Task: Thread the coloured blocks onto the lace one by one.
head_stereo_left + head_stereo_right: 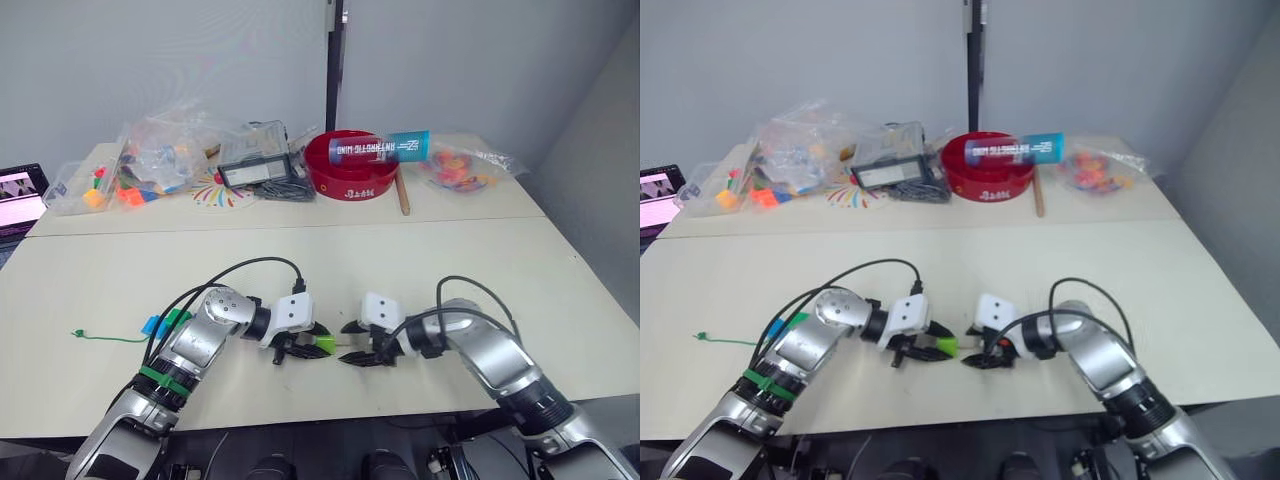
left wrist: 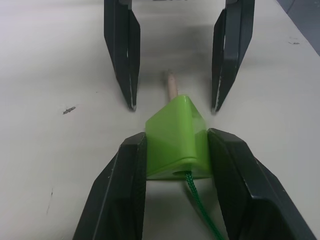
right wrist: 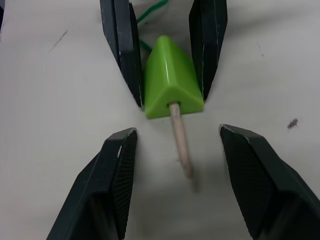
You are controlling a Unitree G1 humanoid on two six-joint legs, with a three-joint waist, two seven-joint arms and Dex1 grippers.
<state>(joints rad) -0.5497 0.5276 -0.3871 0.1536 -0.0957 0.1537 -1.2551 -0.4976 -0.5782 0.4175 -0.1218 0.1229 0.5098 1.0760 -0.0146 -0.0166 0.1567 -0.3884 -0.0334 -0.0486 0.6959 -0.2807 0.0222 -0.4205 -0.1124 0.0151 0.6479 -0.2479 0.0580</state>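
— Near the front edge of the table (image 1: 420, 270), what are the two grippers doing?

— They face each other, tip to tip, very close. The left gripper (image 2: 176, 155) pinches a light green block (image 2: 177, 140) between its two black fingers. The block touches both fingers.

— What shape is the block?

— It looks like a little wedge with a pointed top, seen from the wrist cameras. It has a hole through it.

— Where is the lace?

— The lace (image 2: 202, 210) is a thin green cord. It goes into the hole on the side near the left wrist. Its pale stiff tip (image 3: 180, 142) sticks out of the other side, toward the right gripper (image 3: 177, 180).

— Is the right gripper holding the tip?

— No. Its fingers are spread wide apart. The tip lies in the gap between them and touches neither one.

— Where does the rest of the cord go?

— It runs off to the robot's left across the table. Its far end (image 1: 78, 334) lies well away from the grippers.

— Any other blocks?

— A blue block (image 1: 152, 325) and a dark green block (image 1: 178, 318) sit just beside the left arm.

— What is at the back of the table?

— A red bowl (image 1: 352, 172) with a blue tube (image 1: 385, 148) lying across it, and clear bags of toys (image 1: 160, 155).
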